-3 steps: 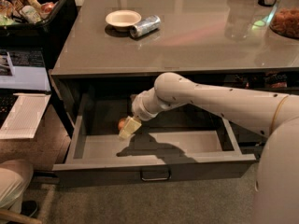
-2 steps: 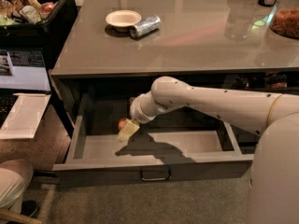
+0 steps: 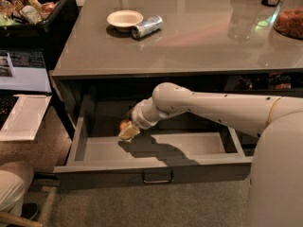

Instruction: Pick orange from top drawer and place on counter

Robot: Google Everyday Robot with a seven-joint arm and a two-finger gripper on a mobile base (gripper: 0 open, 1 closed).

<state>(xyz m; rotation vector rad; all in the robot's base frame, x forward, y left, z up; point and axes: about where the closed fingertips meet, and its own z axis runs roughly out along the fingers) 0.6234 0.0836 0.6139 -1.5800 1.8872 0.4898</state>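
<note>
The top drawer (image 3: 189,148) is pulled open below the counter (image 3: 199,41), with a small metal bar handle (image 3: 157,177) on its front. The orange (image 3: 123,124) lies at the drawer's back left, partly hidden by my gripper. My gripper (image 3: 129,131) is down inside the drawer, right against the orange on its right and front side. My white arm (image 3: 213,110) reaches in from the right, under the counter's edge.
On the counter stand a white bowl (image 3: 124,19) and a silver can (image 3: 147,26) lying on its side at the back left, and a bowl of snacks (image 3: 289,21) at the back right. A black bin (image 3: 28,8) of items, a screen and papers (image 3: 23,117) are on the left.
My gripper has shifted slightly down toward the orange. The drawer and the things on the counter have not moved.
</note>
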